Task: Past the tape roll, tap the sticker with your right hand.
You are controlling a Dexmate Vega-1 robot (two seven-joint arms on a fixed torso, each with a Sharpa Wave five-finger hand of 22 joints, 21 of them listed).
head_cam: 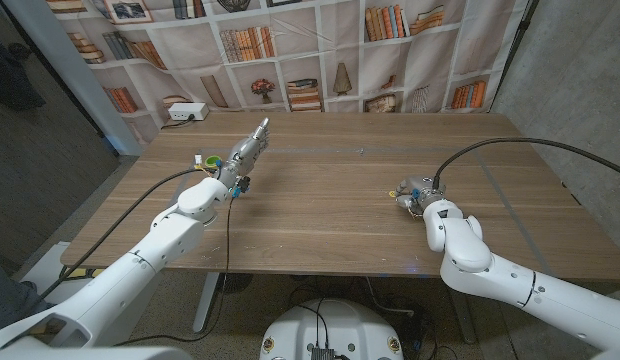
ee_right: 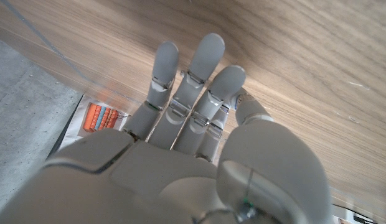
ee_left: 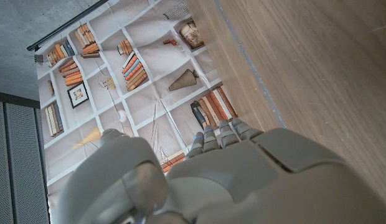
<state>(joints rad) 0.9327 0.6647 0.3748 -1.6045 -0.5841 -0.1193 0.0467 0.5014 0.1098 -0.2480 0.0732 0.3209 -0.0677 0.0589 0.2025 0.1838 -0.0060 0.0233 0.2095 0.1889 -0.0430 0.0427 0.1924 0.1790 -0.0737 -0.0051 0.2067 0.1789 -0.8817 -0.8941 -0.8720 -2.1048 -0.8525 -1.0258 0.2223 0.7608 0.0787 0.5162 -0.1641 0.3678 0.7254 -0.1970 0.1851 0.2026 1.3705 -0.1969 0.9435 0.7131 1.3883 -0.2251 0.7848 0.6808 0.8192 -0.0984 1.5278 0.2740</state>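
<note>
Two hands are on station over one wooden counter (head_cam: 320,220), and neither has hold of anything. The right hand (head_cam: 415,193) sits toward the right side, nearer the front edge than the far one. The right wrist view shows its fingers (ee_right: 202,74) bent toward the thumb, close over bare wood with nothing between them. I judge this a ready posture for a tap, not a grasp. The left hand (head_cam: 245,150) is raised on the left side with its fingers stretched toward the middle of the far edge. It is empty and well apart from the right hand, and I judge it parked out of the way, since the task names the right hand alone. As for the target, one yellow speck lies on the counter at the right hand's fingertips. It may be the sticker, but it is too small to confirm. I cannot tell which item, if any, is the tape roll. Other items counted: one white power strip (head_cam: 185,113) at the far left corner, and one black cable (head_cam: 490,148) looping to the right arm.
</note>
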